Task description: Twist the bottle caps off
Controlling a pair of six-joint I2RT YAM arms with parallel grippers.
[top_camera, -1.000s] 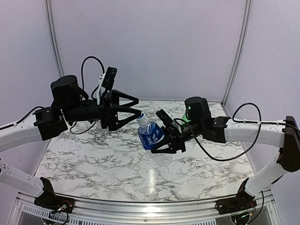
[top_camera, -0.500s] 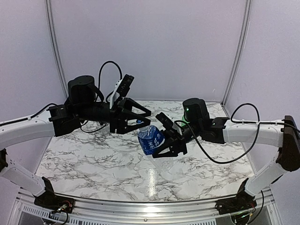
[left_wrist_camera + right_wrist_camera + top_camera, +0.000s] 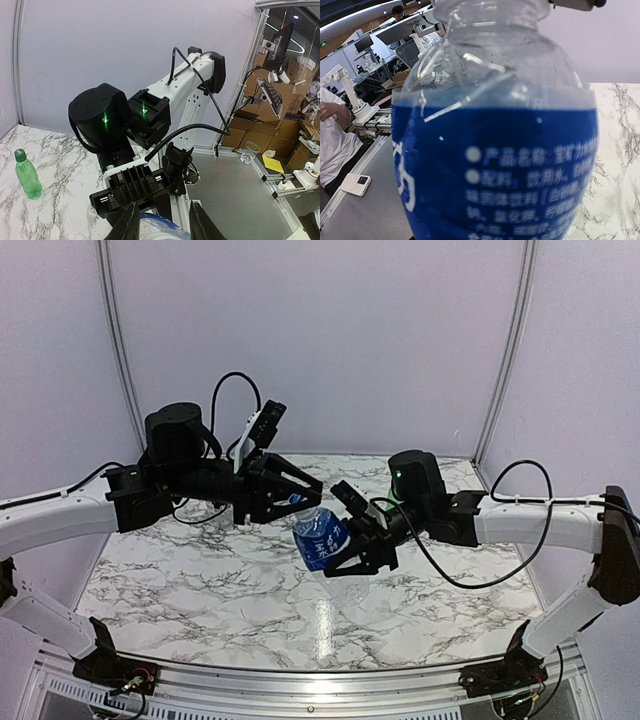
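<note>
My right gripper point(image 3: 347, 545) is shut on the clear bottle with the blue label point(image 3: 322, 537) and holds it tilted above the middle of the table. That bottle point(image 3: 495, 165) fills the right wrist view, where its own fingers are hidden. My left gripper point(image 3: 303, 497) has its fingers closed round the bottle's top, and the blue cap is almost wholly hidden between them. In the left wrist view the left gripper point(image 3: 162, 212) straddles the bottle's shoulder point(image 3: 159, 227), facing the right gripper's black body point(image 3: 135, 187). A green bottle point(image 3: 26, 175) with a green cap point(image 3: 19, 155) stands upright on the table.
The marble table point(image 3: 200, 590) has a metal rail point(image 3: 300, 690) along its near edge and lilac walls behind. The right arm point(image 3: 540, 522) reaches in from the right and the left arm point(image 3: 60, 525) from the left. A clear cup point(image 3: 249, 151) stands off the table.
The left arm swung right onto the bottle's top and its fingers have closed in on the cap. The right gripper tipped the bottle slightly and kept its grip.
</note>
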